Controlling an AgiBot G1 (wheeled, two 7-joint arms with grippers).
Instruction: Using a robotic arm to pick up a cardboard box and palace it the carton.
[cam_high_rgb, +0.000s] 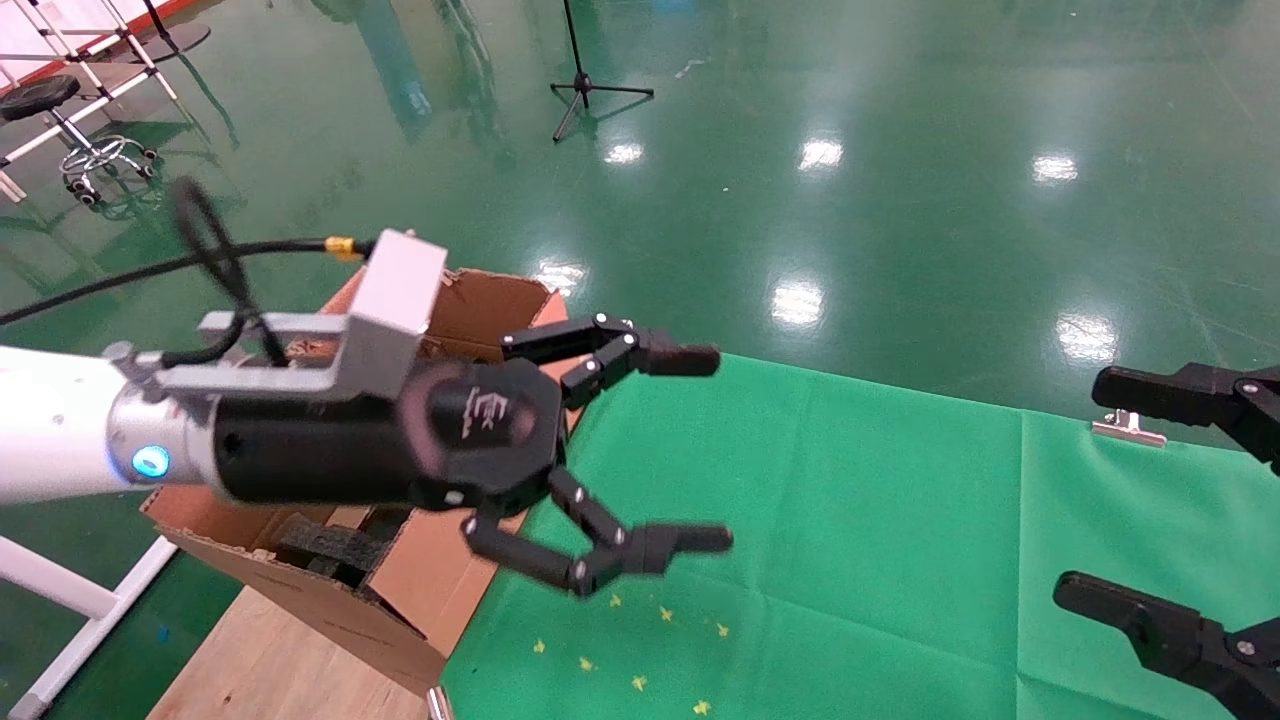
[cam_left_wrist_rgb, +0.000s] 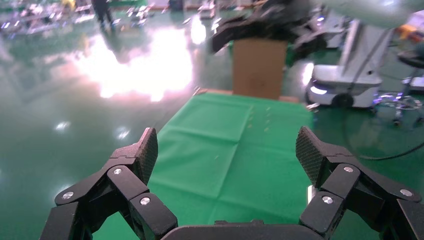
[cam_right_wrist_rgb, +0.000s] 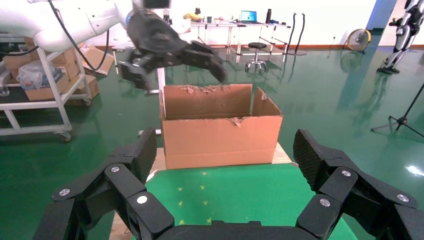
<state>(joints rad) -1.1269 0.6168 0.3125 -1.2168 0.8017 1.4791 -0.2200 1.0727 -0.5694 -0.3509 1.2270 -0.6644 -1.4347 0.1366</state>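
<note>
Glossy green floor (cam_high_rgb: 900, 120), corrugated ragged-edged carton (cam_right_wrist_rgb: 220, 132), matte green cloth (cam_high_rgb: 850, 520).

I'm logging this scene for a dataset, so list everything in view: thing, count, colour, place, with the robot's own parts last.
Large corrugated carton: one, brown, upright ragged flaps, at the left end of the cloth.
Foam blocks: at least two, black, inside the carton.
Cardboard box: one, brown, standing at the right end of the cloth.
Cloth: one, green, spread over the work surface.
Star marks: several, yellow, on the cloth near the carton.
Metal clip: one, silver, at the cloth's far edge.
Tripod stand: one, black, on the green floor beyond.
Left gripper: one, black on a white arm, open and empty, over the cloth's edge beside the carton.
Right gripper: one, black, open and empty, at the cloth's right.
</note>
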